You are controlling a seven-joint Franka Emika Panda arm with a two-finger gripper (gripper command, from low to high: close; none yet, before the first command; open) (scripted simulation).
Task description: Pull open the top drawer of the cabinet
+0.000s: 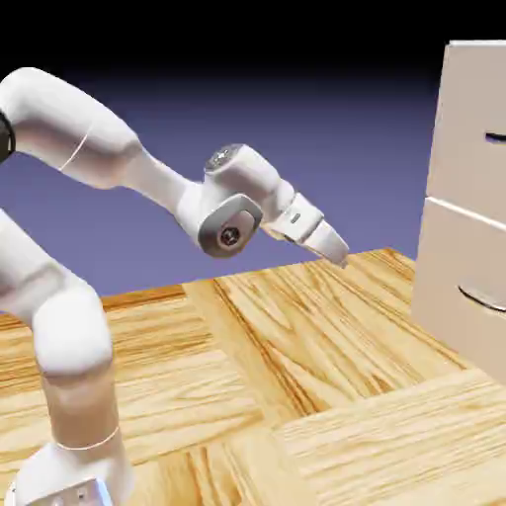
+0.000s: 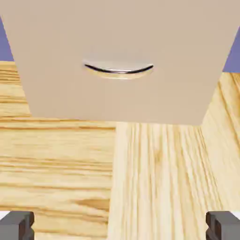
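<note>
Find the top drawer [image 1: 464, 109], a pale beige flat front panel, at the top of the cabinet [image 1: 435, 262], a tall smooth beige chest, apparently shut. Reach from in front of the cabinet, well apart from it, with the white two-finger pincer [image 1: 337, 257], released, fingers spread wide, holding nothing. Needs to go up as well as forward, judging by that low placing: level roughly with the cabinet's lower front, tilted downward, with the thin straight dark-metal bar handle [image 1: 496, 136] well above, on the cabinet's upper front. Probably calls for a roll too: looks spread sideways, along the same line as the curved grey arc handle [image 2: 119, 71] on the cabinet's lower front, so would close along a level bar rather than across it. Could otherwise bump the bar, or go for the wrong handle.

Shows in the exterior view alone: the seam between the cabinet's fronts and the upper bar, cut off by the picture's edge. Shows in the hand view alone: the spread of the fingers, and the arc handle whole, end to end, with nothing of the upper bar.
</note>
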